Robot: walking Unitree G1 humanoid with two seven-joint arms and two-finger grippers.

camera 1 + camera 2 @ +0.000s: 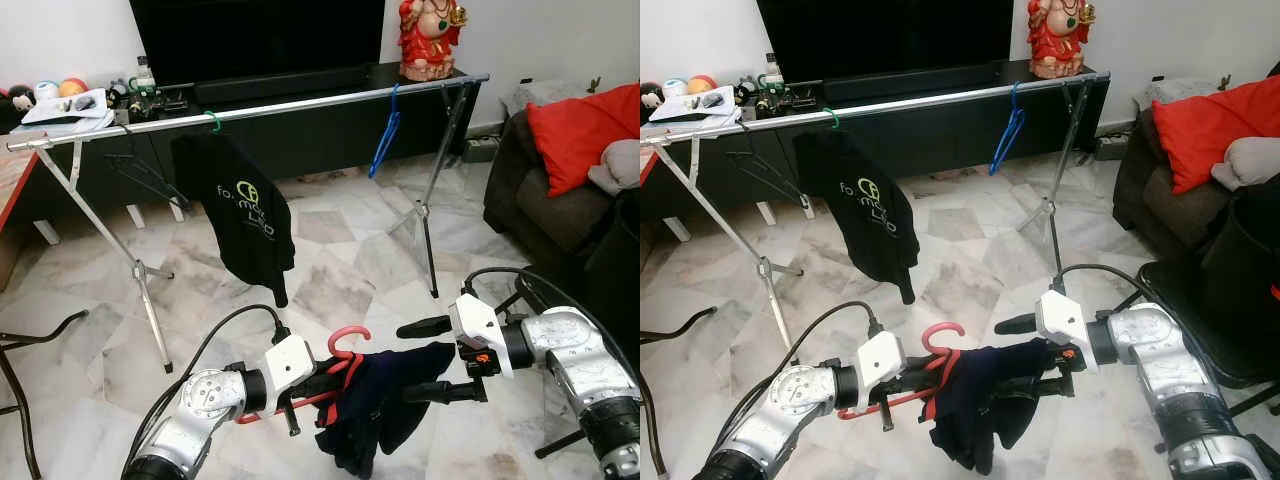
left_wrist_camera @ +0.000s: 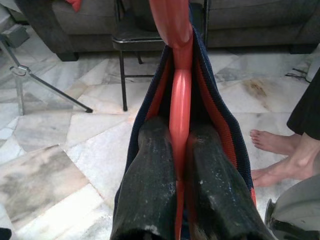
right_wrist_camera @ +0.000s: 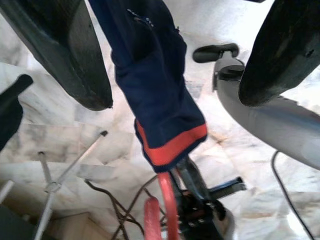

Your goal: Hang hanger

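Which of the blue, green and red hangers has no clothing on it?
The blue hanger, hanging bare near the right end of the rail. The green hanger carries a black shirt, and the red hanger, held by the left tool, carries a navy garment.

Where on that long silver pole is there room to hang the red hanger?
The rail is bare between the black shirt on its green hook and the blue hanger. A black hanger hangs near the rail's left end. The left gripper holds the red hanger.
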